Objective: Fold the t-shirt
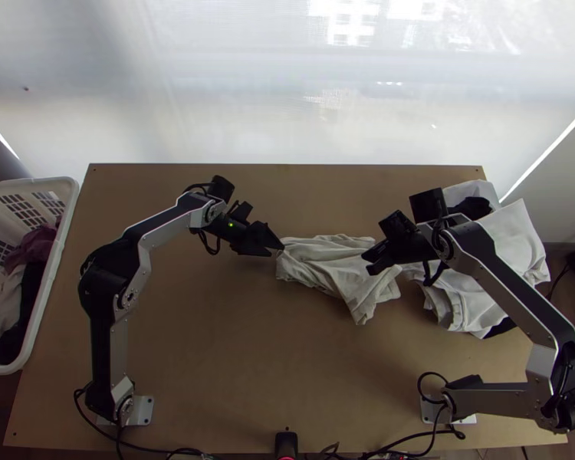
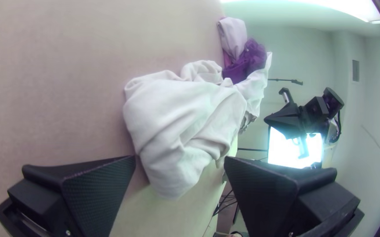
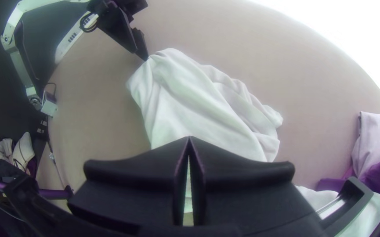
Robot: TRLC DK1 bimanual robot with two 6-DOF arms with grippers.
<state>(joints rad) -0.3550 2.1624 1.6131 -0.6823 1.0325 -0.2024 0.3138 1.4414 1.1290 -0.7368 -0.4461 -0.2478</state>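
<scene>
Top view: t-shirt (image 1: 330, 264) bunched on desk (image 1: 234, 360), just off centre toward 1 o'clock. Left claw (image 1: 277, 250) at shirt's 10 o'clock corner, jaws wide apart, no cloth seen gripped. Right claw (image 1: 370, 264) over shirt's 2 o'clock side, tips together, nothing seen in it. Clothes pile (image 1: 517, 238) at 3 o'clock, basket (image 1: 61, 245) at 9.
</scene>
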